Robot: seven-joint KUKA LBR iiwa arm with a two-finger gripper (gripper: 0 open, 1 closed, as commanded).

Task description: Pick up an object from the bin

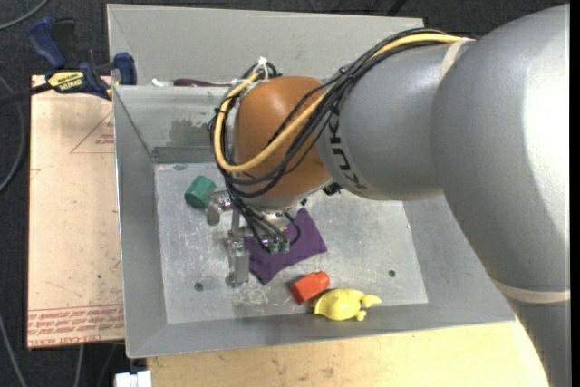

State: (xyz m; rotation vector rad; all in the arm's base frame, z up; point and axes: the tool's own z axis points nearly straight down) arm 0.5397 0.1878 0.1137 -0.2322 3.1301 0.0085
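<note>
Purple cloth [306, 238] lies flat in the middle of the bin [181, 260]. The gripper [237, 267] is low at its left edge; I cannot tell if it is open or shut. Nothing looks lifted yet. 1 orange block [309, 286] lies near.

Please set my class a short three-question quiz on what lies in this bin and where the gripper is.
1. Multiple choice: which thing lies nearest the lower edge of the bin in the camera view? A) the green piece B) the purple sheet C) the yellow toy
2. True or false: the orange-red block lies close beside the yellow toy.
3. Fill in: in the view, the gripper hangs at the ___ edge of the purple sheet.

Key: 1 C; 2 true; 3 left.
</note>
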